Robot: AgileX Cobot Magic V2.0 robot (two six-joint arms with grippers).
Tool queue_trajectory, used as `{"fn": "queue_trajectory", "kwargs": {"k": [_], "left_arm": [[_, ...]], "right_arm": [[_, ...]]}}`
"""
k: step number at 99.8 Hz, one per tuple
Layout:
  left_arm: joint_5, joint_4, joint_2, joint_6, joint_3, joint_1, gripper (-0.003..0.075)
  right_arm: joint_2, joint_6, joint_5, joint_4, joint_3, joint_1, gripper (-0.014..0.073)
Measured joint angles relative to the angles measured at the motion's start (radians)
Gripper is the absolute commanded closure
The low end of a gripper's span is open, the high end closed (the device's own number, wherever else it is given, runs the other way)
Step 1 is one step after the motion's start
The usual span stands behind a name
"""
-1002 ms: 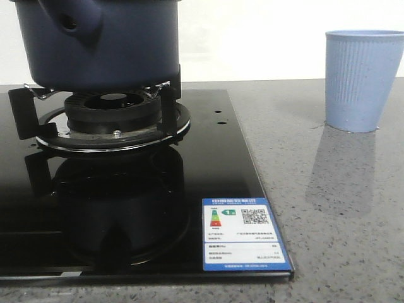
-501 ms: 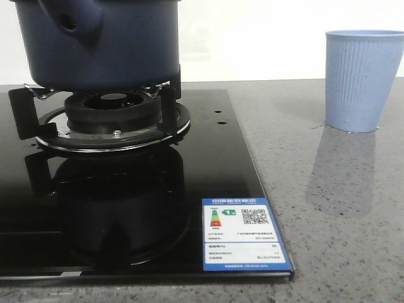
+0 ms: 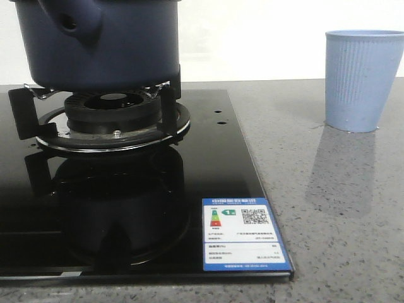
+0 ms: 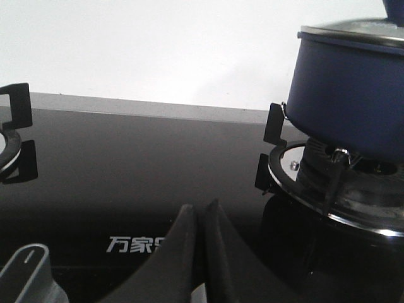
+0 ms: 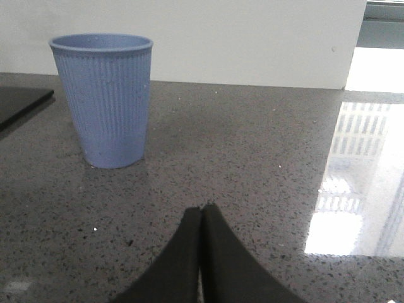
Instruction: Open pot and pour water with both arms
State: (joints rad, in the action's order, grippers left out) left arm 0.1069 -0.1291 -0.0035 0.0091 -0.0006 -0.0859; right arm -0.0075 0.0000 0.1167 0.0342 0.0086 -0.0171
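Note:
The dark navy pot [image 3: 101, 44] sits on the gas burner's black support [image 3: 113, 117] at the front view's upper left, its stubby hollow handle [image 3: 74, 22] facing the camera. In the left wrist view the pot [image 4: 350, 95] carries a glass lid with a metal rim [image 4: 353, 33]. My left gripper [image 4: 201, 207] is shut and empty, low over the black glass hob, apart from the pot. My right gripper [image 5: 201, 209] is shut and empty over the grey counter, some way from the light blue ribbed cup [image 5: 106, 98]. Neither gripper shows in the front view.
The black glass hob [image 3: 208, 164] bears an energy label [image 3: 243, 233] near its front corner. The blue cup [image 3: 361, 79] stands on the speckled grey counter [image 3: 341, 208] at the right. A second burner support [image 4: 14, 117] and a grey knob [image 4: 25, 274] show in the left wrist view.

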Motion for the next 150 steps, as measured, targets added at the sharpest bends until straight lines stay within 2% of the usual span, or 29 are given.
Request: {"fn": "queue_trajectory", "kwargs": {"k": [16, 40, 54, 73, 85, 107, 122, 132, 150], "left_arm": [[-0.074, -0.038, 0.0, 0.0, 0.0, 0.0, 0.0736], [-0.192, -0.151, 0.0, 0.0, 0.0, 0.0, 0.0736], [-0.204, -0.207, 0.0, 0.0, -0.002, 0.0, 0.0736], [-0.17, -0.236, 0.0, 0.0, -0.044, 0.0, 0.0736], [-0.092, -0.199, 0.009, 0.0, -0.133, 0.0, 0.0736], [0.054, -0.11, 0.155, 0.0, -0.336, 0.0, 0.0736], [0.181, -0.1, 0.264, 0.07, -0.465, 0.0, 0.0736], [0.253, -0.097, 0.323, 0.119, -0.529, 0.0, 0.0736], [0.289, -0.096, 0.361, 0.15, -0.558, -0.019, 0.0736]], "right_arm": [[0.0, 0.0, -0.024, -0.114, 0.0, 0.0, 0.0655], [0.0, 0.0, -0.077, -0.406, 0.0, 0.0, 0.0655], [0.0, 0.0, -0.08, -0.456, 0.0, 0.0, 0.0654], [0.0, 0.0, 0.002, -0.453, -0.035, 0.0, 0.0654], [0.026, 0.0, 0.059, -0.408, -0.109, 0.0, 0.0654], [0.217, -0.051, 0.187, -0.328, -0.283, 0.0, 0.0654], [0.362, -0.143, 0.301, -0.321, -0.411, 0.013, 0.0655], [0.427, -0.185, 0.323, -0.319, -0.473, 0.055, 0.0655], [0.475, -0.213, 0.323, -0.318, -0.503, 0.103, 0.0655]]}}
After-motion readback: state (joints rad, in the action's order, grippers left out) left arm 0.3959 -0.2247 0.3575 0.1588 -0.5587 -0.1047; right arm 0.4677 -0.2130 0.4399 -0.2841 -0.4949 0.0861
